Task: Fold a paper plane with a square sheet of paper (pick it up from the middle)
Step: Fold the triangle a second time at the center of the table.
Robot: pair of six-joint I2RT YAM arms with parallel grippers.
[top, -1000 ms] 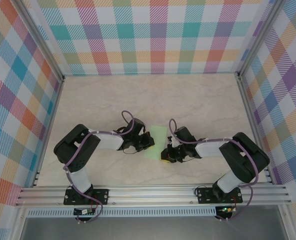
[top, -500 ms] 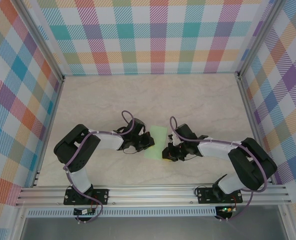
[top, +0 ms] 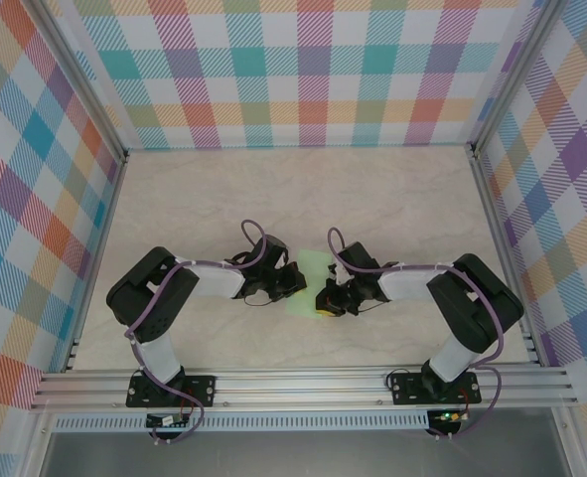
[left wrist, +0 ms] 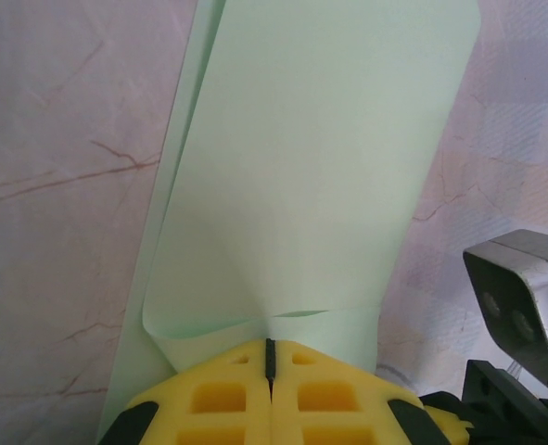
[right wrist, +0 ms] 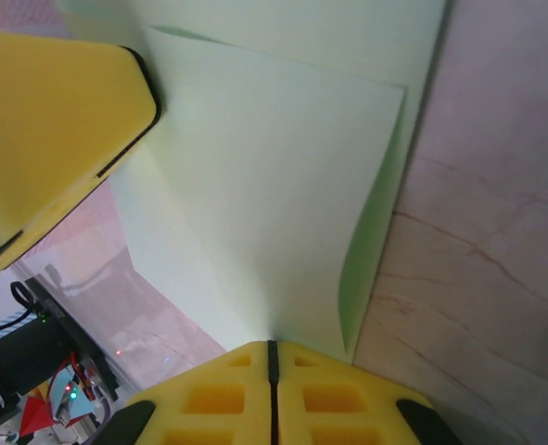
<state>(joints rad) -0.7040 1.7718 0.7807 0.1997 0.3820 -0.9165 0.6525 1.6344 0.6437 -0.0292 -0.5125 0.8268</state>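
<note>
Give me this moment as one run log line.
stage: folding | thin pale-green paper sheet: doubled over, two layers showing | left jaws: shut on sheet | right jaws: shut on sheet

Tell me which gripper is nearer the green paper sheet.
Neither is nearer, since both hold it. The left gripper is shut on the sheet at its left edge, and the right gripper is shut on its right edge.

The pale-green square sheet of paper [left wrist: 320,167] lies folded over, its upper layer curling up.

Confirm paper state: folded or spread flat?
Folded: the paper lies doubled, one layer over another; left pincer and right pincer pinch it.
</note>
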